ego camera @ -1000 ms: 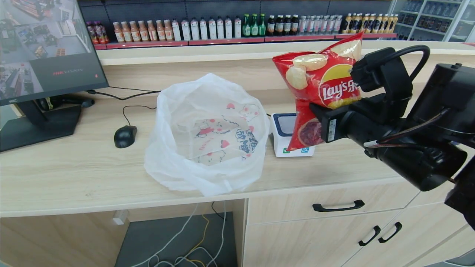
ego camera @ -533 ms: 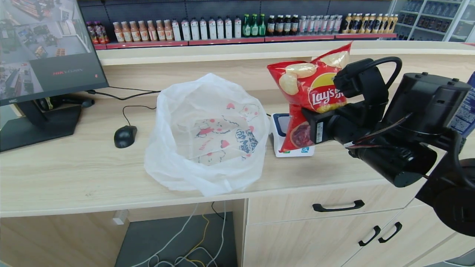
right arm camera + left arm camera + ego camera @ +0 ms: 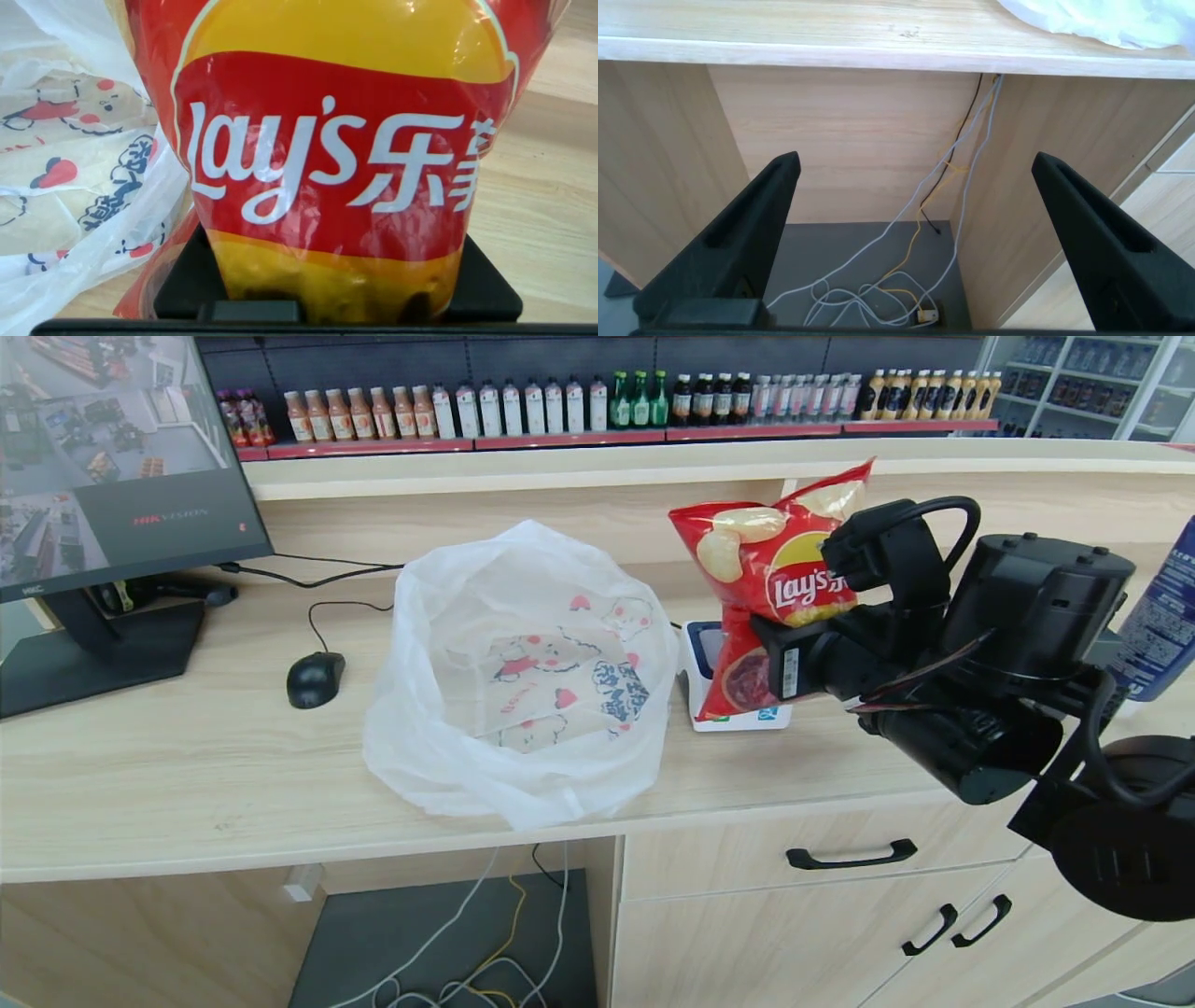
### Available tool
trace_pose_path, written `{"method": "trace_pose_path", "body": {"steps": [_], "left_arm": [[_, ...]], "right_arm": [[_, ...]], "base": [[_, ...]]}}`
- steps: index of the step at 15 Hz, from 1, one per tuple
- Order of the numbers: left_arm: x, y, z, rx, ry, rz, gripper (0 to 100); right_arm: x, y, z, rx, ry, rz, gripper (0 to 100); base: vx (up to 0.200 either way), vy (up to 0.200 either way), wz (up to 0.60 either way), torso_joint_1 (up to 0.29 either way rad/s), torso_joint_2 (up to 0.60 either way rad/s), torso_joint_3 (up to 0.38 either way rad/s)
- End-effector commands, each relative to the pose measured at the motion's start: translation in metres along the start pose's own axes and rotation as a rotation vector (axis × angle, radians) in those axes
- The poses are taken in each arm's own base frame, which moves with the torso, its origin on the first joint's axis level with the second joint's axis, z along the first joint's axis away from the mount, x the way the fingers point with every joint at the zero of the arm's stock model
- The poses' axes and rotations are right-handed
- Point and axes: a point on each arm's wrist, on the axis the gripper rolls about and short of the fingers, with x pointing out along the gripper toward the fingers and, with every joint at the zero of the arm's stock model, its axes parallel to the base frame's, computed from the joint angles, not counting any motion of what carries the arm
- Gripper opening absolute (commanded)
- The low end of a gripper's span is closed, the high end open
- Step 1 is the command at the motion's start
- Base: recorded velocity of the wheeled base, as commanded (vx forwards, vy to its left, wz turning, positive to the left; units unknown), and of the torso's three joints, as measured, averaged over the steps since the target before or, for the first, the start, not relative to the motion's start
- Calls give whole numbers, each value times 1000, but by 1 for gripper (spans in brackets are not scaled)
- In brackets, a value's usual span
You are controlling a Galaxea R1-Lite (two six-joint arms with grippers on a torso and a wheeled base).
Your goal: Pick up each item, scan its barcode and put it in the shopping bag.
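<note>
Left pincer [image 3: 915, 161] is up above desk [image 3: 187, 775] height, spread wide with nothing in it, and there are cables [image 3: 878, 280] on the floor past it. Up on the desk the white shopping bag [image 3: 523, 681] sits open. The scanner [image 3: 738, 717] is at its 3 o'clock. Right pincer [image 3: 822, 607] is clamped on the chips [image 3: 756, 560], holding them upright just over the scanner. Mouse [image 3: 314, 679] at the bag's 9 o'clock.

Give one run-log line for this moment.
right gripper: shut on chip bag, at scanner | left gripper: open | shopping bag: open
</note>
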Motion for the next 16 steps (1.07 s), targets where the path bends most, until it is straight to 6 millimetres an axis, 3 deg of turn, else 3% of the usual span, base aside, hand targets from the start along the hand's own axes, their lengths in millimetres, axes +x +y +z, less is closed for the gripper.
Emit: {"method": "trace_pose_path", "body": {"steps": [1, 16], "left_arm": [[0, 0, 0, 0, 1, 0, 100], [0, 0, 0, 0, -1, 0, 100]], "right_arm": [[1, 0, -1, -1, 5, -1, 0], [0, 1, -5, -6, 15, 5, 0]], "base": [[0, 0, 0, 0, 0, 0], [0, 0, 0, 0, 0, 0]]}}
